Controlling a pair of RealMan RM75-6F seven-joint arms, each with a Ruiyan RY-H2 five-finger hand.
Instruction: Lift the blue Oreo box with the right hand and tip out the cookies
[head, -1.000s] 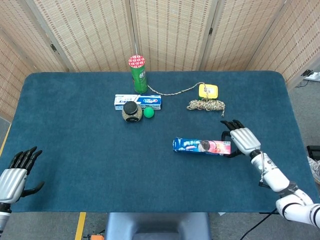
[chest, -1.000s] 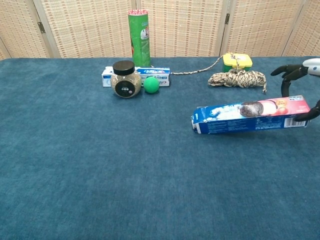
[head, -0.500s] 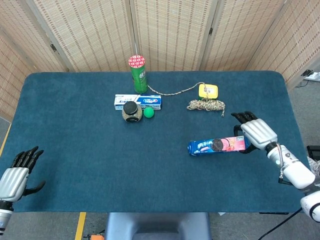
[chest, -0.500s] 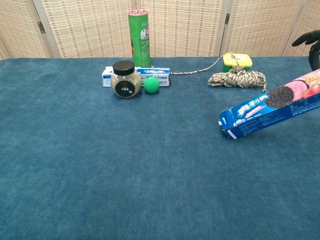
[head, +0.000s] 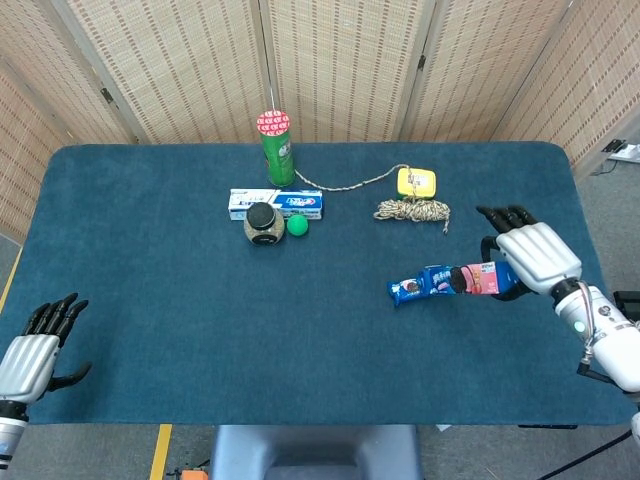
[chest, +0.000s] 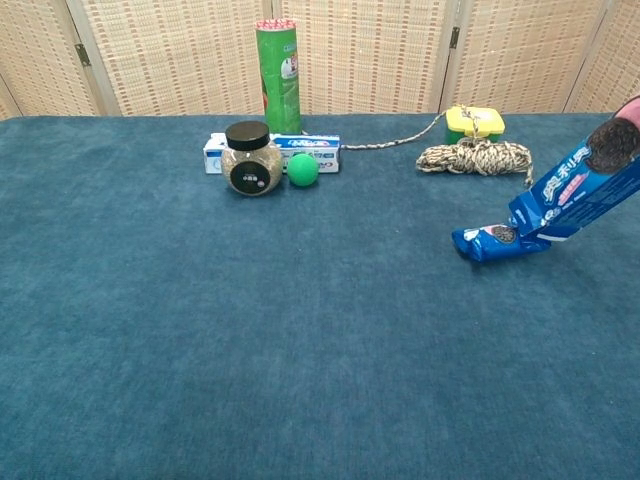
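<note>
Right hand (head: 535, 258) grips the pink end of the blue Oreo box (head: 462, 279), now raised and tilted steeper than a moment ago, open end down-left. An inner cookie pack (chest: 492, 241) has slid out onto the table (head: 150, 250); tipping looks well under way. Chest view shows the pack's emergence clearly; head view alone shows both hands. Left hand (head: 35, 352) idle, fingers loosely apart, near-left edge.
</note>
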